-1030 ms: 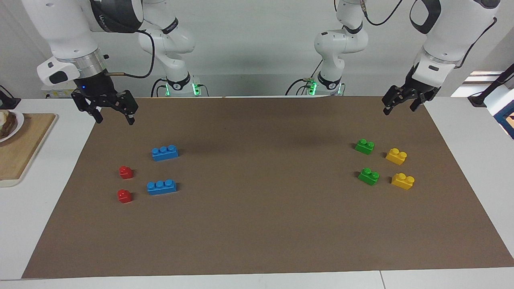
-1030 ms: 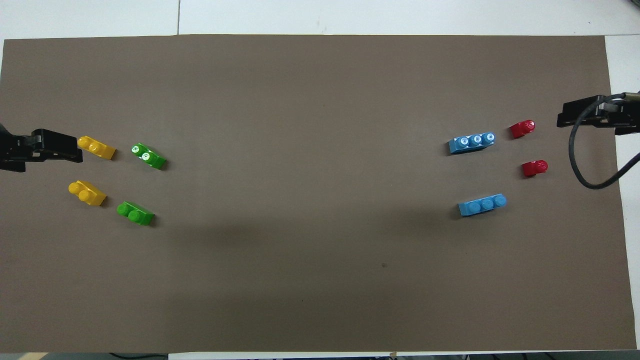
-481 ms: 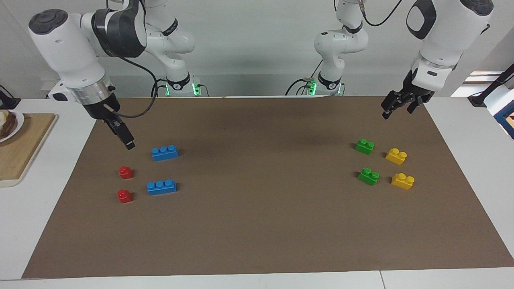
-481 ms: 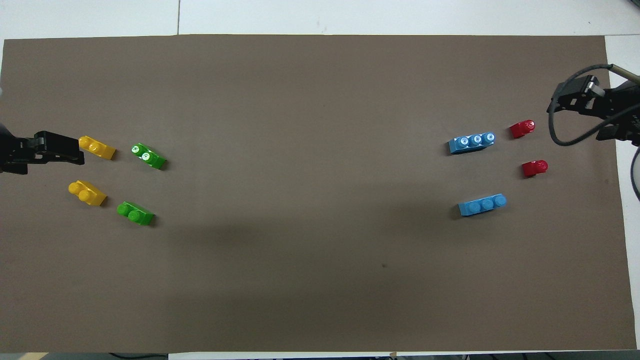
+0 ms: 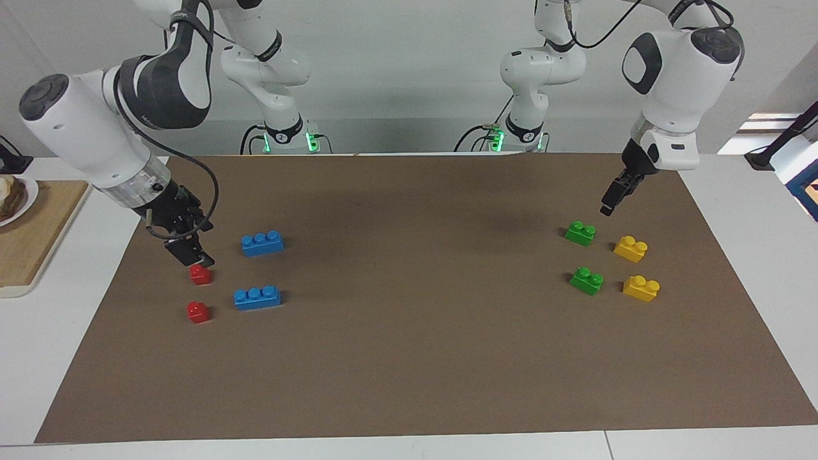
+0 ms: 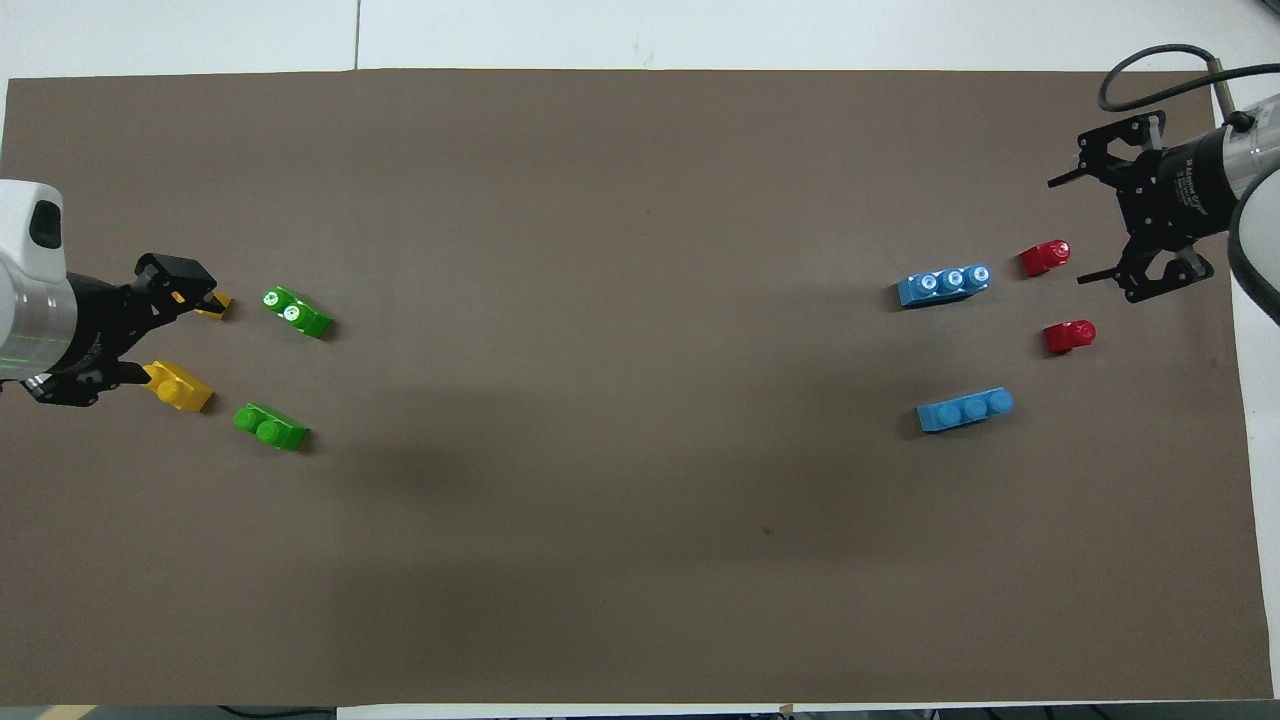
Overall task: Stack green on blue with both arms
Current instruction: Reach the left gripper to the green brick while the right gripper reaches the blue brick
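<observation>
— Where were your claws? 
— Both spread, empty: left claw [image 5: 607,206] above the yellow bricks, right claw [image 5: 192,254] by a red brick [image 5: 200,274]; the blue [image 5: 262,243] lay beside it.
— Advice? 
— Square up first, I judged.

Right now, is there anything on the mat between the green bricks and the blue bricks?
No. In the overhead view the brown mat lies bare between the green bricks and the blue bricks.
</observation>
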Action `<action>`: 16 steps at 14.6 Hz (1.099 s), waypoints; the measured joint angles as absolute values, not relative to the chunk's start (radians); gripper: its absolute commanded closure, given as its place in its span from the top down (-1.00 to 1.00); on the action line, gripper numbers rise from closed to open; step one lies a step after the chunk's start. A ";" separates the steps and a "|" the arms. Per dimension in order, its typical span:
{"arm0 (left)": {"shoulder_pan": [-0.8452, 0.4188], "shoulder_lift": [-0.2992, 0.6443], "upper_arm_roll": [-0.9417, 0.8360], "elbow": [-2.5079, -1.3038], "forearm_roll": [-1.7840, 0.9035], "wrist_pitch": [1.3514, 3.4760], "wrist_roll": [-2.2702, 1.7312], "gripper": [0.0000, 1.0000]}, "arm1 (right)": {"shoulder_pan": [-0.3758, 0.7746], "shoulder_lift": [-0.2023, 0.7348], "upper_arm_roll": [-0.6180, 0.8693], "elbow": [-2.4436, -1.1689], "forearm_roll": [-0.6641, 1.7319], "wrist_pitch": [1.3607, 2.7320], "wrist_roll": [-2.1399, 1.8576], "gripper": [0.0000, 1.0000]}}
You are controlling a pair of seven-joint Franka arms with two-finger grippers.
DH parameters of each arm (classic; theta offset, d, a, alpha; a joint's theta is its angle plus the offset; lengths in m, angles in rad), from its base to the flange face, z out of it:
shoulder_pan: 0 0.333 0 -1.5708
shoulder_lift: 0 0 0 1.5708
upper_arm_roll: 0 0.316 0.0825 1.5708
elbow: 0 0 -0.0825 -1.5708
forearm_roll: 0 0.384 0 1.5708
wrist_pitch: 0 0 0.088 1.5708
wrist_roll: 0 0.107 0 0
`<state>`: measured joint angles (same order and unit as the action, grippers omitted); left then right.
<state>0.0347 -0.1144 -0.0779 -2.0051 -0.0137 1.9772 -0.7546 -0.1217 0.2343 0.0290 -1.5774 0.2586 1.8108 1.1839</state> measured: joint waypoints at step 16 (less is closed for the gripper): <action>0.034 0.248 -0.077 -1.967 -0.014 2.283 -0.872 1.00 | -0.174 0.440 0.037 -1.567 0.372 1.828 1.151 1.00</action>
